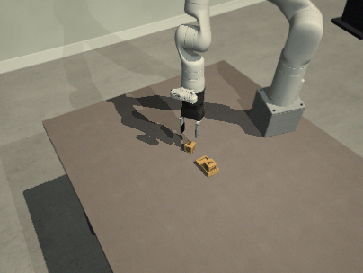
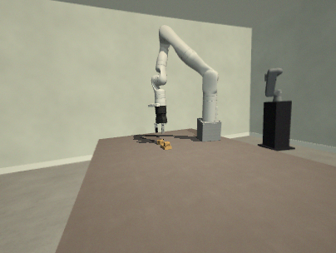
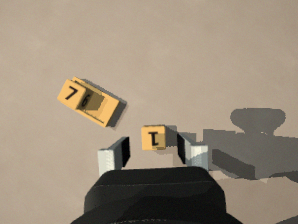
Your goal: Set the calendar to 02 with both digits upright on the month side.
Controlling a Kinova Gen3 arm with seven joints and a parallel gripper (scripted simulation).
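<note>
A small orange cube (image 1: 190, 146) lies alone on the brown table; in the wrist view (image 3: 154, 137) its top face shows a 1. An orange tray (image 1: 207, 165) lies a short way to its front right, with one cube in it showing a 7 on top (image 3: 72, 94). The tray's other slot (image 3: 93, 100) looks empty. My gripper (image 1: 189, 129) is open and empty, pointing down, a little above the loose cube. In the wrist view the cube sits between my fingertips but below them. Both things appear tiny in the exterior view (image 2: 164, 144).
The arm's grey base (image 1: 277, 112) stands at the table's back right. A black pedestal with a grey device (image 2: 276, 125) stands on the floor off to the right, away from the table.
</note>
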